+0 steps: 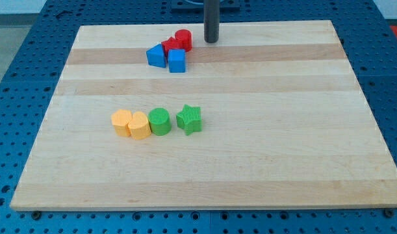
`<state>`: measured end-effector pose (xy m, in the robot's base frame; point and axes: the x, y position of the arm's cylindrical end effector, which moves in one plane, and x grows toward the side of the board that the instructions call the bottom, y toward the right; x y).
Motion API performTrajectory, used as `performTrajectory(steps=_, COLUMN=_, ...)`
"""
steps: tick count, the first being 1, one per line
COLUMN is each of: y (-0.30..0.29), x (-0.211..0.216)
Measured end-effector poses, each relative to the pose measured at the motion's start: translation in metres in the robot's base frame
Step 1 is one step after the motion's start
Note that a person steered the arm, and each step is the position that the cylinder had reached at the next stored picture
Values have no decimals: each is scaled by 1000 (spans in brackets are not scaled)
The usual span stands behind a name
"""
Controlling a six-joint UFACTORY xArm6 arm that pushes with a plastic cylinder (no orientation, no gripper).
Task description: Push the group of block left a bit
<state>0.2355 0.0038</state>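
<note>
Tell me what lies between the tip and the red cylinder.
Nothing: in the camera view, only bare board separates my tip from the red cylinder on its left.

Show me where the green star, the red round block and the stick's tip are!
green star (189, 119), camera view, middle of its ridged top face.
red cylinder (183, 38), camera view, its top face.
my tip (212, 41), camera view, the rod's very end, right of the red cylinder.
</note>
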Motion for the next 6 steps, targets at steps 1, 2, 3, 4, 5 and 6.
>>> performTrajectory(steps=1, y=-19, x=-14)
performTrajectory(steps=2, y=-39, x=-15)
performTrajectory(steps=3, y=-28, x=-2)
performTrajectory(steps=4, y=-19, x=35)
performTrajectory(steps=5, y=-38, x=40)
performTrajectory(steps=6, y=-58, x=36)
